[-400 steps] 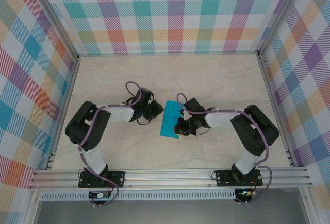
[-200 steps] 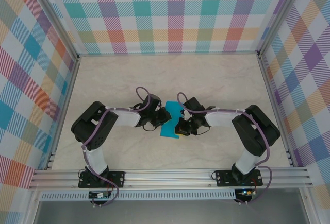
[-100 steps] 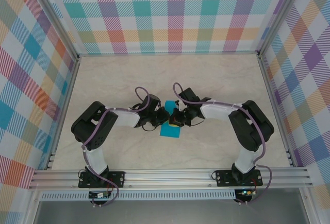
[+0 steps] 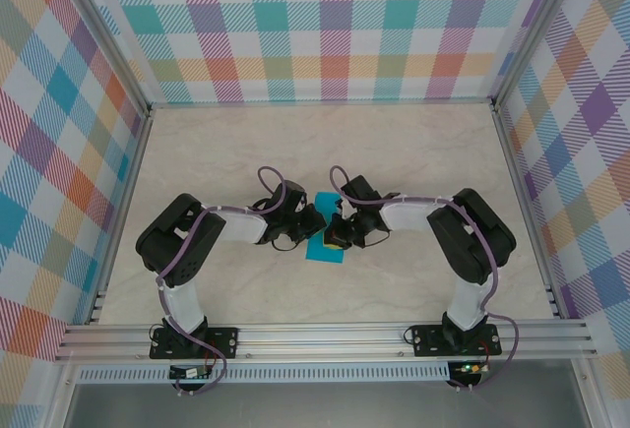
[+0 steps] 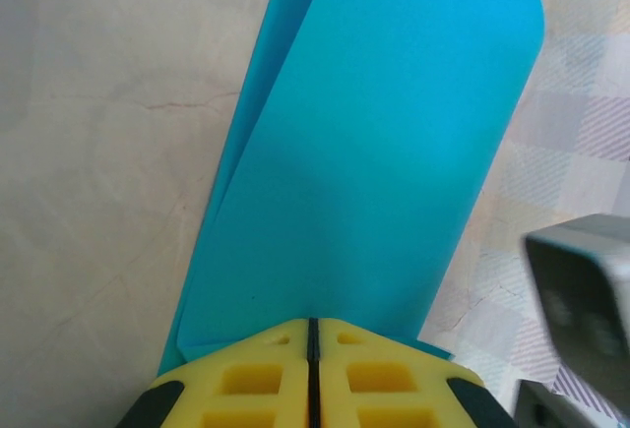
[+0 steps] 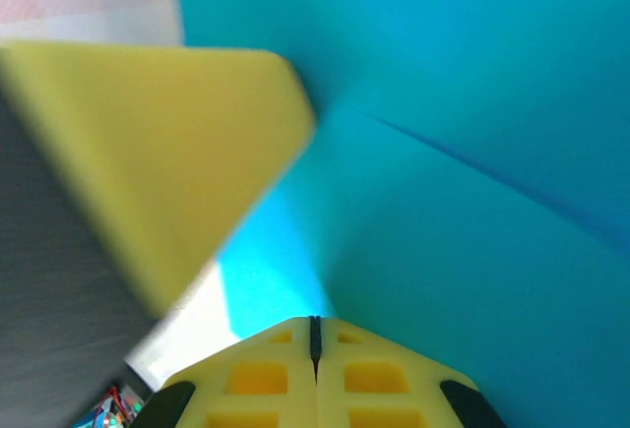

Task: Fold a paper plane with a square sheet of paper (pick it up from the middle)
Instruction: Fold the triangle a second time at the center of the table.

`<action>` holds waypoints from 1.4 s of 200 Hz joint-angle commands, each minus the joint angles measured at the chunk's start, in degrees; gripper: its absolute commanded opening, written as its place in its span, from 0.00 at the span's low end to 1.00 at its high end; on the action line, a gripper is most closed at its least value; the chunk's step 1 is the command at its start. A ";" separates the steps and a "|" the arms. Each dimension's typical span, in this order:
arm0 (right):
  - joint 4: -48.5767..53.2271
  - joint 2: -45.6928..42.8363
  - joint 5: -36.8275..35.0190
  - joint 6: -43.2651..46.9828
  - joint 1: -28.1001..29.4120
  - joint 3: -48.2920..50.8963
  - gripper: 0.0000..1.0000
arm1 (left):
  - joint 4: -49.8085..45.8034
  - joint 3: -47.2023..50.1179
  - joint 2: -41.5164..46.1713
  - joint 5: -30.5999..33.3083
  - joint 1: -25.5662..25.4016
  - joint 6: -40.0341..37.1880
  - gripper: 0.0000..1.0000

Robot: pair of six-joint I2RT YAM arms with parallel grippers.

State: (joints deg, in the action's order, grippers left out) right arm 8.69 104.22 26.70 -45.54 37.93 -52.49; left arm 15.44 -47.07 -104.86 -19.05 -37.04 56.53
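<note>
Table [image 4: 413,152]: pale marbled top, my working surface. Square sheet of paper [image 5: 374,152]: teal, doubled over on itself, mid-table between the two arms. Left gripper [image 5: 311,325]: jaws closed on the sheet's near edge, anchoring it, I judge. Right gripper [image 6: 315,322]: pinched shut on the paper from the opposite side, probably to set the fold.

A pale, marble-patterned table [image 4: 295,143] lies under even light, enclosed on three sides by pastel plaid walls [image 4: 315,15]. A ribbed aluminium rail [image 4: 325,335] runs along its near edge.
</note>
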 commanded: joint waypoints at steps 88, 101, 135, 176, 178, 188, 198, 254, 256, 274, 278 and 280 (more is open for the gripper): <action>-1.61 -0.63 -0.34 -0.86 0.30 4.74 0.03 | -5.50 1.90 -1.88 3.58 -0.49 -0.27 0.06; -3.63 -1.40 0.90 -1.92 0.30 7.05 0.03 | -6.67 2.16 -1.84 4.85 -0.40 -0.54 0.05; -3.44 -4.63 0.98 -2.37 0.31 10.74 0.04 | -6.99 2.68 -2.41 5.46 -0.23 -0.90 0.03; -1.31 -9.03 0.15 -1.29 0.23 14.17 0.06 | -7.70 2.74 -2.88 6.15 -0.23 -0.88 0.03; -1.24 -9.21 0.08 -1.26 0.22 14.41 0.06 | -7.77 2.72 -2.89 6.13 -0.23 -0.83 0.02; -1.00 -10.10 0.06 -1.42 0.30 15.70 0.06 | -7.80 2.71 -2.89 6.13 -0.23 -0.81 0.03; -1.05 -10.93 0.28 -1.34 0.23 16.88 0.06 | -7.88 2.69 -2.81 6.12 -0.23 -0.81 0.03; -0.31 -16.24 1.84 -2.07 0.07 16.54 0.07 | -7.08 2.83 -2.37 5.06 -0.18 -0.93 0.02; -0.40 -16.47 1.97 -2.16 0.11 16.26 0.07 | -7.05 2.81 -2.37 5.03 -0.22 -0.91 0.03; -1.12 -17.79 1.79 -3.33 0.12 13.80 0.07 | -6.87 2.69 -2.44 4.68 -0.23 -0.69 0.03; -1.20 -17.87 1.27 -3.60 0.12 13.26 0.07 | -6.83 2.62 -2.49 4.59 -0.21 -0.56 0.03; -1.21 -17.86 1.17 -3.73 0.08 13.00 0.07 | -6.76 2.65 -2.53 4.56 -0.22 -0.48 0.03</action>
State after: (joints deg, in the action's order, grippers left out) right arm 6.52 88.55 27.64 -47.72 37.91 -35.70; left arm 15.44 -46.89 -104.84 -18.44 -37.06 56.49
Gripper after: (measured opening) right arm 0.074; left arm 0.041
